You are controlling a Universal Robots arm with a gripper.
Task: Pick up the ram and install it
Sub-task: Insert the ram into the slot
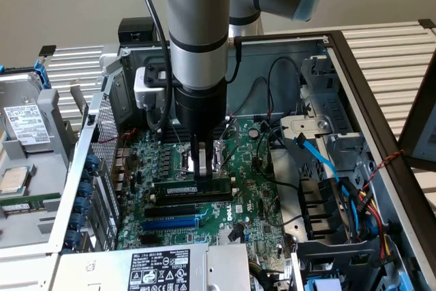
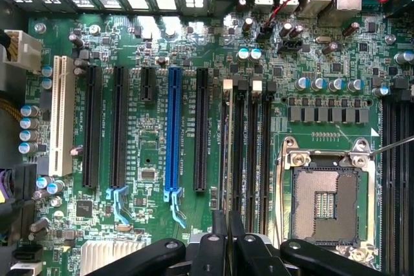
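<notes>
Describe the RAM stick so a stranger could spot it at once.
Inside the open computer case, find the green motherboard. Directly under the arm's tool, the ram stands on edge along a memory slot. Unlike the bare black slots and blue slot beside it, it is a thin green board with a white label.

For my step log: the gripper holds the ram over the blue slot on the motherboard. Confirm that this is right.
Not right. The gripper holds the ram over the black memory slots beside the CPU socket on the motherboard, not over the blue slot, which lies apart with a black slot in between. The wrist view shows it.
</notes>
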